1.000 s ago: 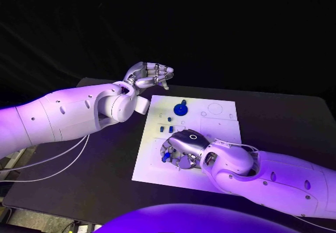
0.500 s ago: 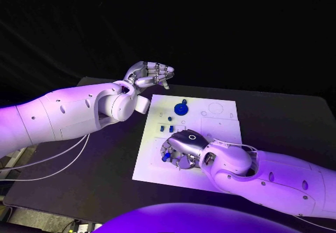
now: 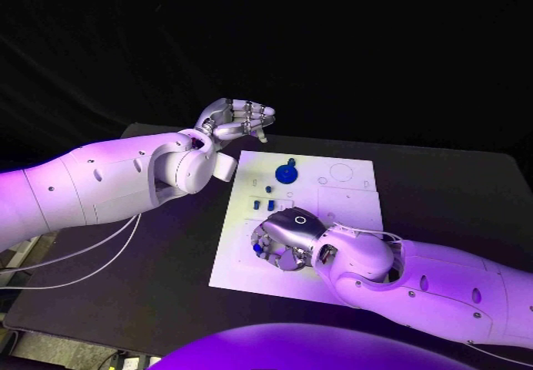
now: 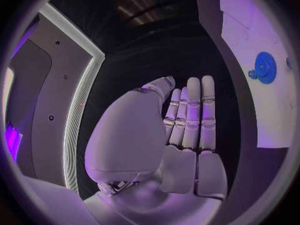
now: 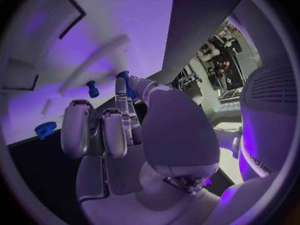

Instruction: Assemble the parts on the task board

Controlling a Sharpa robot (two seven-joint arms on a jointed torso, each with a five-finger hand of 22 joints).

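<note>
The white rectangular task board on the black tabletop carries a blue gear. The right hand pinches a small blue peg over the board; the left hand hovers beyond it, curled, empty.

Right silver many-fingered hand has slid slightly toward the near-left part of the white rectangular task board, taking along the small blue peg-like part it pinches.

the right hand covers the near-left part of the task board; the small blue part under its fingers is mostly hidden.
</note>
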